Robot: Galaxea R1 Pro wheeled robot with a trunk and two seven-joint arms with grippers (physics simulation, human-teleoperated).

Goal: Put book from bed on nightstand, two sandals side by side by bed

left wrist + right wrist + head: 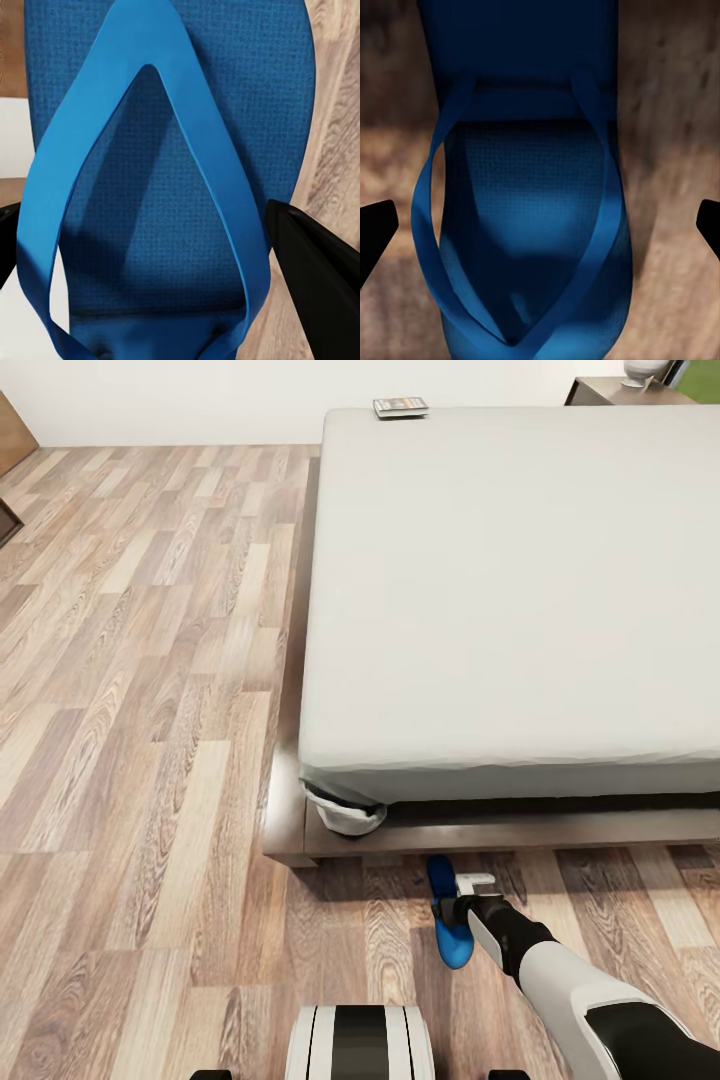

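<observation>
Sandal (452,925) lies on the floor (150,760) under the outstretched right arm; right tool (462,900) stands wide open around it, the fingertips (375,229) apart from it.

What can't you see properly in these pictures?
- Head view: the right tool covers the middle of a blue sandal on the floor.
- Head view: the book on the bed is too small to read.
- Head view: the nightstand is partly hidden behind the bed.
- Left wrist view: a sandal runs past the edges; whether the left tool grips it is unclear.
</observation>
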